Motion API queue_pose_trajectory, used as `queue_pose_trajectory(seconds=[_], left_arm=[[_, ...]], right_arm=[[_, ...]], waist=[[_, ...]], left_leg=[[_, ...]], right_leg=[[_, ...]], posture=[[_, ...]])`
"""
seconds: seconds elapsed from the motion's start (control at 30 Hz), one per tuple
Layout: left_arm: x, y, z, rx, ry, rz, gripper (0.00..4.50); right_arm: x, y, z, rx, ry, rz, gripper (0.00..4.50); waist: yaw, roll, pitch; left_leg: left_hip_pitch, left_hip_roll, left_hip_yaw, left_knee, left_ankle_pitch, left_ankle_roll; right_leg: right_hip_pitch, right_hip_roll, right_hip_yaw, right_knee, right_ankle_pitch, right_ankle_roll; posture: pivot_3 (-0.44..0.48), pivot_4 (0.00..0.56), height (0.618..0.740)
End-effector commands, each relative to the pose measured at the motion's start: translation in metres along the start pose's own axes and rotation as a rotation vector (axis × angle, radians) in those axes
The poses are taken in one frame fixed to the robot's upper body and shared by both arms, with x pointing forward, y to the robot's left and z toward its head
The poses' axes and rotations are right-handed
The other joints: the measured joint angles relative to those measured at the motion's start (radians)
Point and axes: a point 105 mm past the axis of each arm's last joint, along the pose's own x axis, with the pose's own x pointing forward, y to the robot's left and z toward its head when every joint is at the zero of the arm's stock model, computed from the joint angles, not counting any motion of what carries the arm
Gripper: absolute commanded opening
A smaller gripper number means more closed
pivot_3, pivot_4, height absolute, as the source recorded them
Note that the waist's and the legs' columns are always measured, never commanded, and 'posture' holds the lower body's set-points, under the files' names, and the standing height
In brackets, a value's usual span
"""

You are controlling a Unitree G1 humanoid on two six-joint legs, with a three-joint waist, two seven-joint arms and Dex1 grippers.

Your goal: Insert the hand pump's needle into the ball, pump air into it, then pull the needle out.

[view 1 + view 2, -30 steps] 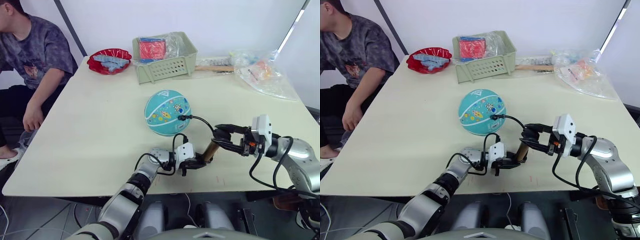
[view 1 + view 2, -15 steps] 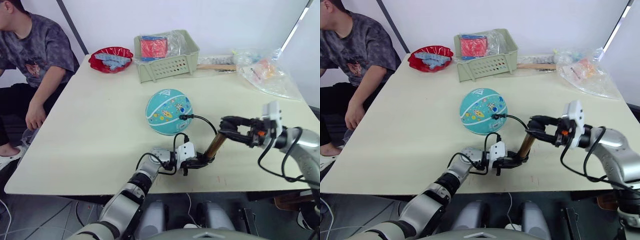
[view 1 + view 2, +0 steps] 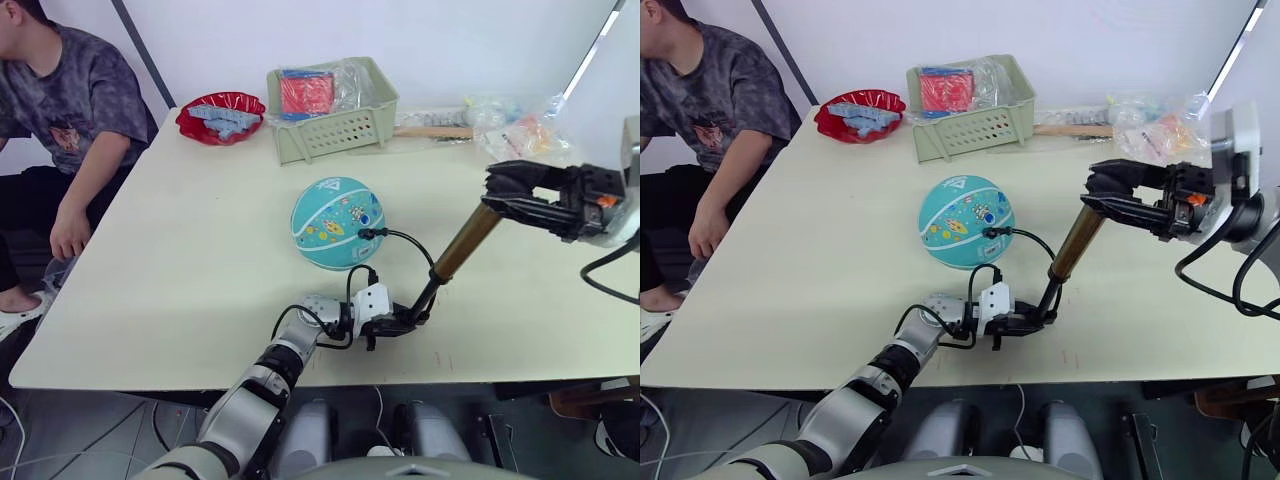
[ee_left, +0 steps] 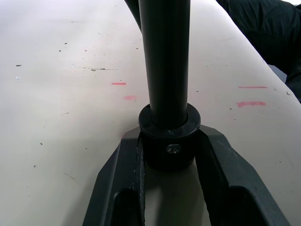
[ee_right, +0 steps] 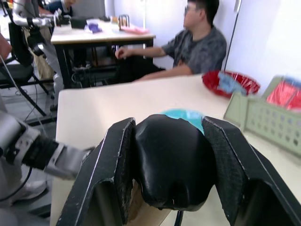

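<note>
Right claw [image 3: 510, 193], clamped on the hand pump [image 3: 463, 243] handle, has risen toward 2 o'clock: an upstroke. Left claw [image 4: 167, 150] pins its base on the surface [image 3: 200, 250]. Needle [image 3: 362, 235] sits in the ball [image 3: 336, 224].

Bright, even indoor light, soft shadows on the table [image 3: 200, 250]; right wrist background blurred.

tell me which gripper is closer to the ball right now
Left. The left gripper clamps the hand pump's base on the table just in front of the ball. The right gripper holds the pump's handle, raised and farther off to the ball's right.
</note>
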Motion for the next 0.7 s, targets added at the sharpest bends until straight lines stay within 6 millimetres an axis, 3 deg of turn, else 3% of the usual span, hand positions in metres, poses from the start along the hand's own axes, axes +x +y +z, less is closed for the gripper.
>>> queue_pose_trajectory(seconds=[0.03,0.27,0.7], left_arm=[[-0.009,-0.022,-0.04,-0.101,0.136,-0.047,1.07],[-0.008,-0.022,-0.039,-0.098,0.133,-0.05,1.07],[-0.01,-0.02,-0.039,-0.095,0.137,-0.042,1.07]], right_arm=[[-0.004,0.002,0.024,-0.076,-0.06,-0.012,1.75],[0.005,0.017,-0.035,0.055,0.07,0.037,1.74],[0.023,0.045,-0.117,0.229,0.103,0.066,1.74]], waist=[[0.0,0.0,0.0],[-0.001,0.0,-0.001],[-0.004,-0.007,-0.011]], left_leg=[[0.0,0.0,0.0,0.0,0.0,0.0],[0.001,0.0,0.0,0.0,0.0,0.0],[0.004,0.001,0.0,-0.001,0.0,0.0]], right_leg=[[0.0,0.0,0.0,0.0,0.0,0.0],[0.001,0.0,0.0,0.0,0.0,0.0],[0.003,0.002,0.0,0.0,0.0,-0.001]], posture=[[0.0,0.15,0.738],[0.0,0.15,0.738],[0.0,0.15,0.738]])
